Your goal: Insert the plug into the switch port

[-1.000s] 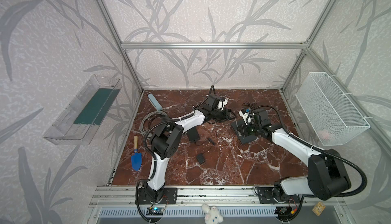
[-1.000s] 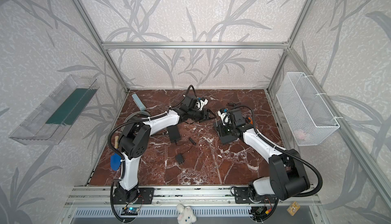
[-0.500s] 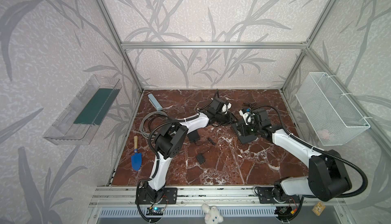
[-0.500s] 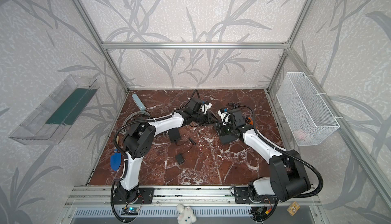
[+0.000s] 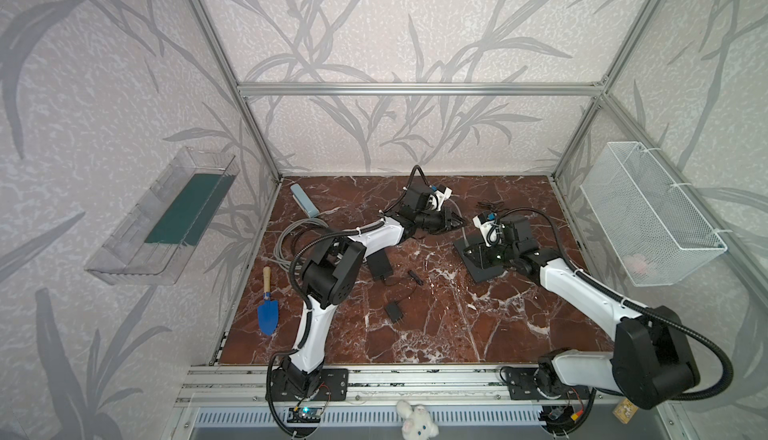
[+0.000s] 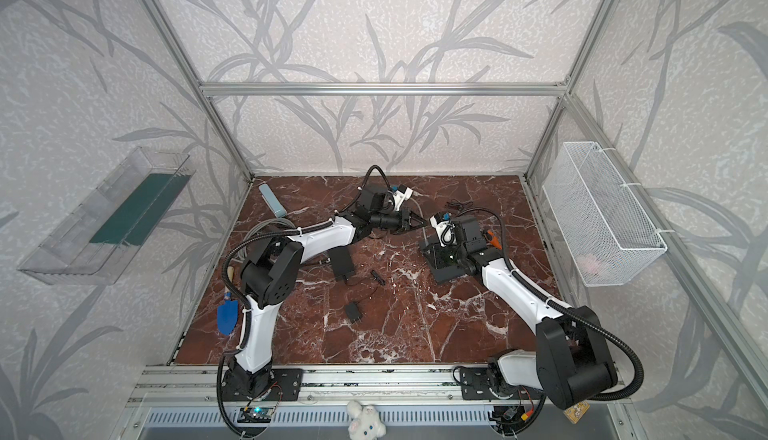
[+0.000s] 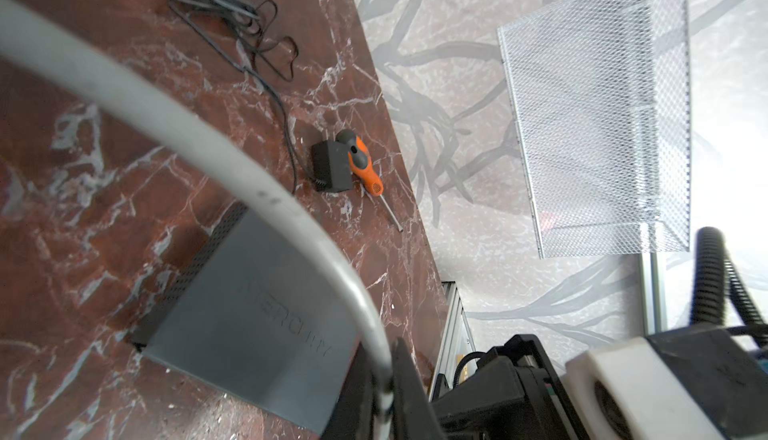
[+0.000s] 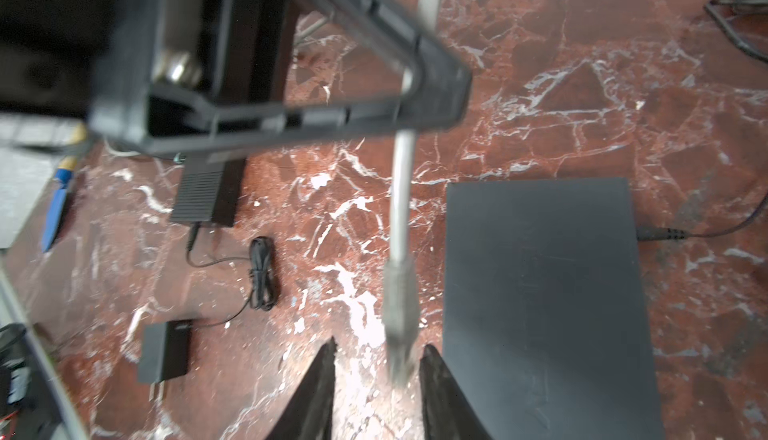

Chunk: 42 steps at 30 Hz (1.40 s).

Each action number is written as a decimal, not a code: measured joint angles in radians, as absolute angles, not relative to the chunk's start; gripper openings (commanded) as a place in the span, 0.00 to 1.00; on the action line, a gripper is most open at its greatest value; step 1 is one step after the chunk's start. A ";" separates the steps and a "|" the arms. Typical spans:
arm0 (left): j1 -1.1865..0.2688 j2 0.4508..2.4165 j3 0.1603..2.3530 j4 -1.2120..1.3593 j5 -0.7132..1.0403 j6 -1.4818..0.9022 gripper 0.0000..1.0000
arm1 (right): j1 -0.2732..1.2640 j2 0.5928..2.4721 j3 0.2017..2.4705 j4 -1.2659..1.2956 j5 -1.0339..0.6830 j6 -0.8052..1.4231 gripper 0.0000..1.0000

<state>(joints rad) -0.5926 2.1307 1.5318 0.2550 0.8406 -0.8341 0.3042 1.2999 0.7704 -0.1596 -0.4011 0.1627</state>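
Apparently this is the regrasp step, with the plug itself not yet secured. The left tool point(image 8: 417, 88) is clamped shut on the thick grey round cable point(image 8: 405, 176), and the cable's free end hangs down from its tips. At that end, the translucent grey plastic plug point(image 8: 398, 313) dangles between the fingers of the right tool point(image 8: 378, 352). Those fingers stand apart. There is a clear gap on one side of the plug, and the other finger is just beside it, so I read the right tool as open and gripping nothing. The flat dark grey rectangular switch box point(image 8: 540, 292) lies on the red-brown marble bench point(image 8: 582, 84), just beside the right tool and under the hanging cable end. Both top views show the same layout, with the left tool reaching across towards the right tool above the switch point(image 5: 484, 269).

The next move, as I judge it, is for the right tool to close squarely on the plug body. It will then have to turn the plug to face the switch's port side. No view shows the ports, so which edge carries them cannot be told. The plug is blurred, so its clip orientation is also unclear. The cable looks stiff and may twist the plug off line once the left tool lets go.
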 measured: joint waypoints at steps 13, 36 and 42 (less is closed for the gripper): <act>-0.542 2.168 1.533 0.463 1.016 -0.857 0.10 | 0.159 1.241 0.487 0.223 -0.672 0.315 0.43; -0.543 2.146 1.542 0.130 0.746 -0.828 0.11 | 0.137 1.353 0.624 0.268 -0.699 0.171 0.38; -0.542 2.143 1.603 0.019 0.651 -0.862 0.12 | 0.139 1.358 0.622 0.267 -0.635 0.119 0.35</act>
